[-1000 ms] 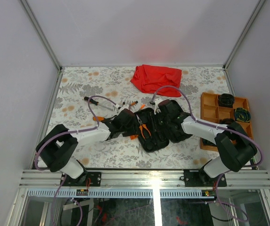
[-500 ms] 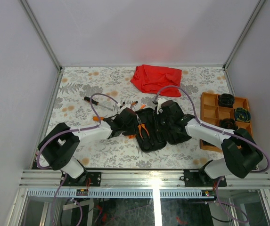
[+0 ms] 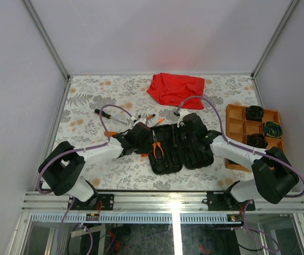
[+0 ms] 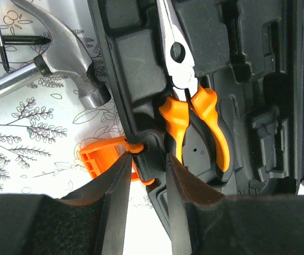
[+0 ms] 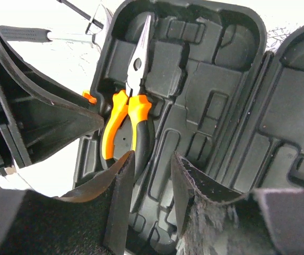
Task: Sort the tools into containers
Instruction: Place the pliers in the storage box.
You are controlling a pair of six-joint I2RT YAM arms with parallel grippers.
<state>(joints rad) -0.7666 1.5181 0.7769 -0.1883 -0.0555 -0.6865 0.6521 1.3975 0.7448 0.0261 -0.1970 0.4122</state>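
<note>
Left wrist: left pincer (image 4: 146, 159) clamps black case (image 4: 258, 64) rim beside pliers (image 4: 175, 119).

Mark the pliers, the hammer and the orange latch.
pliers (image 4: 183, 81), left wrist view, steel neck below the pivot.
hammer (image 4: 69, 49), left wrist view, on the steel head.
orange latch (image 4: 94, 159), left wrist view, its flat tab.

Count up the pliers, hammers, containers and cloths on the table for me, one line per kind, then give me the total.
pliers: 1, lying in the open case
hammer: 1, on the table beside the case
containers: 2, the black tool case and the orange tray
red cloth: 1
total: 5
</note>
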